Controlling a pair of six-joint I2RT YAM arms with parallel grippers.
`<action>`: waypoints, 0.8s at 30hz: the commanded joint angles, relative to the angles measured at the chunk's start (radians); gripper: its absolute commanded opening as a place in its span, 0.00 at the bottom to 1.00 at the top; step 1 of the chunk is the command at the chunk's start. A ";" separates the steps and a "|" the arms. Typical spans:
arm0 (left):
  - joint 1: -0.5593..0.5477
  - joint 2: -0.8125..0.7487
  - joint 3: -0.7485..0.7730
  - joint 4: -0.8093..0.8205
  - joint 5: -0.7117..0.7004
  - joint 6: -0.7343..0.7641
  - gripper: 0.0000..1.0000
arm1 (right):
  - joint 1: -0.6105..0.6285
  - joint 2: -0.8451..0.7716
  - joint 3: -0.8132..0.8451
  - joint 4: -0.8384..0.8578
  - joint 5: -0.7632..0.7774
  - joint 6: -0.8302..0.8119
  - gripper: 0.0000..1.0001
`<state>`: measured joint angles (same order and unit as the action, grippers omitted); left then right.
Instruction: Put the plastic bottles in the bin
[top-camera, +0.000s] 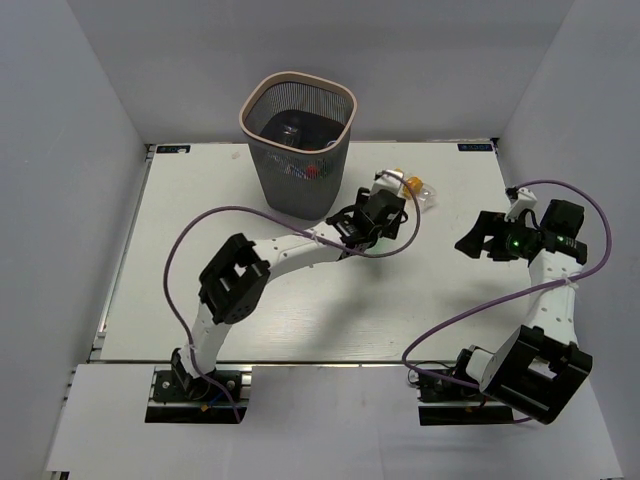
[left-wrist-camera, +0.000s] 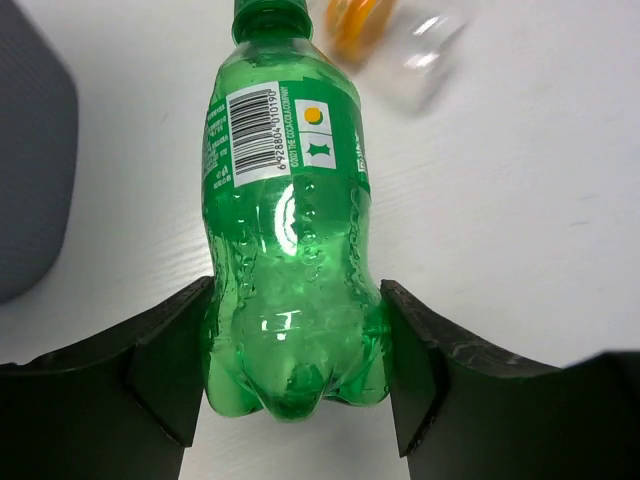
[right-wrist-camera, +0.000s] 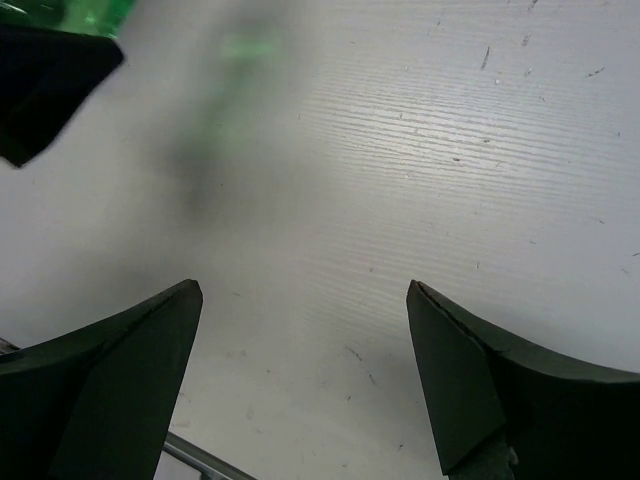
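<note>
My left gripper (top-camera: 372, 218) is shut on a green bottle (left-wrist-camera: 290, 250) with a white barcode label, both fingers pressed against its base, well above the white table. A clear bottle with an orange cap (top-camera: 415, 188) lies just beyond the green bottle's cap and also shows blurred in the left wrist view (left-wrist-camera: 385, 35). The dark mesh bin (top-camera: 298, 150) with a beige rim stands at the back, left of the left gripper, with bottles inside. My right gripper (top-camera: 478, 240) is open and empty over bare table (right-wrist-camera: 303, 290).
The bin's wall (left-wrist-camera: 30, 160) shows at the left edge of the left wrist view. Grey walls enclose the table on three sides. Purple cables loop over the table from both arms. The left gripper's finger (right-wrist-camera: 50, 75) shows at the top left of the right wrist view.
</note>
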<state>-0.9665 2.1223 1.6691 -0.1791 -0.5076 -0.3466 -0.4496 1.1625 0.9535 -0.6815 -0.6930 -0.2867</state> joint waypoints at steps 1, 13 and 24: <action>-0.006 -0.168 0.066 0.063 0.090 0.050 0.00 | -0.003 -0.009 -0.007 0.020 -0.034 -0.026 0.89; -0.006 -0.321 0.258 0.073 0.062 0.146 0.00 | -0.001 -0.061 -0.025 0.039 -0.063 -0.035 0.87; 0.087 -0.452 0.116 0.149 -0.436 0.141 0.00 | 0.008 -0.076 -0.016 0.039 -0.128 -0.078 0.45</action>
<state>-0.9115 1.7195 1.8034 -0.0666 -0.7994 -0.2031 -0.4465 1.1080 0.9253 -0.6521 -0.7658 -0.3363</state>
